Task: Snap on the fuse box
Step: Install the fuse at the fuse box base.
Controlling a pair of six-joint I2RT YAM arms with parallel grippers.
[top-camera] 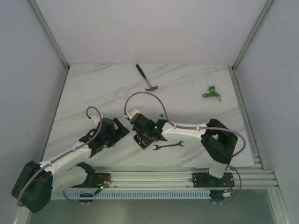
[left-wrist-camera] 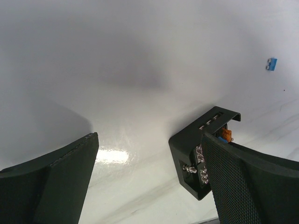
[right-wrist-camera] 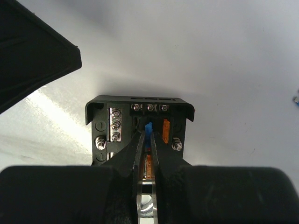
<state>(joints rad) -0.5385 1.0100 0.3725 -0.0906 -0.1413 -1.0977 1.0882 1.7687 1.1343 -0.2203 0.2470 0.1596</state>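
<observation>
Right gripper [right-wrist-camera: 148, 140] narrow, pinching blue fuse [right-wrist-camera: 149, 127] in fuse box [right-wrist-camera: 107, 105]; left gripper [left-wrist-camera: 149, 158] wide, empty. Could tip crooked if pushed off-centre.

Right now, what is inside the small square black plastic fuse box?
A blue fuse pinched by the right gripper, an orange fuse beside it, silver screws. The gripper covers the near part.

I can read no text, label, number or brand from here: the fuse box [right-wrist-camera: 117, 123], the wrench [top-camera: 168, 145] and the hammer [top-camera: 146, 77] show no legible marking.
</observation>
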